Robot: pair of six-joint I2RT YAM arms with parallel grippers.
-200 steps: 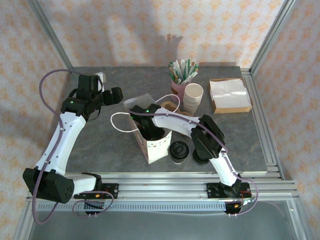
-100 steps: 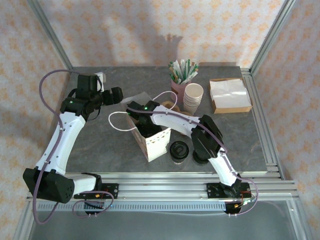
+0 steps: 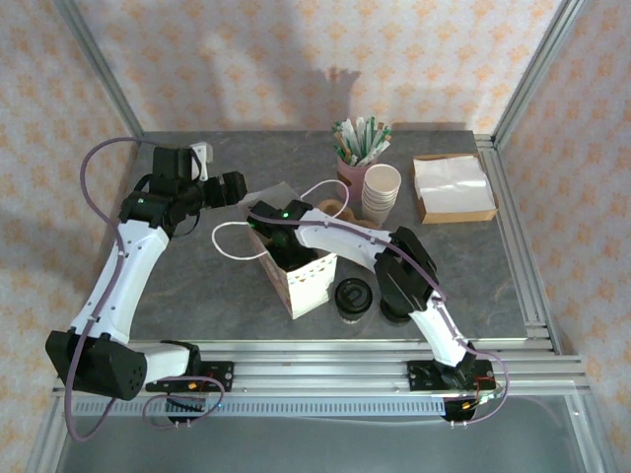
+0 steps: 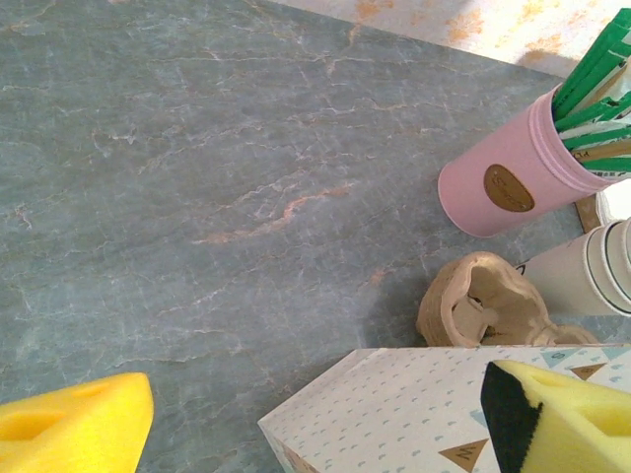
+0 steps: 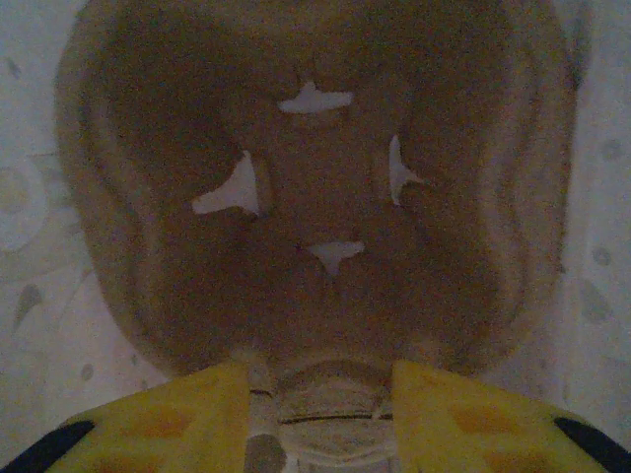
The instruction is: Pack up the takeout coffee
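The takeout coffee (image 3: 352, 298), a cup with a black lid, stands on the table just right of the white patterned paper bag (image 3: 314, 284). My right gripper (image 3: 291, 258) reaches down into the bag. In the right wrist view it (image 5: 320, 394) is shut on the rim of a brown pulp cup carrier (image 5: 315, 197) lying in the bag's bottom. My left gripper (image 3: 237, 187) hovers at the bag's far left corner. In the left wrist view its yellow fingers (image 4: 79, 424) stand wide open with the bag's top edge (image 4: 394, 414) between them.
Behind the bag are a second pulp carrier (image 3: 335, 209) (image 4: 483, 305), a pink cup of green stirrers (image 3: 355, 168) (image 4: 503, 182) and a stack of cream paper cups (image 3: 381, 192). A box of napkins (image 3: 452, 187) sits at the back right. The bag's white cord handle (image 3: 232, 241) loops out left.
My right gripper has shifted a little up and left inside the bag, and the bag's top and handle moved with it. The left arm has barely moved.
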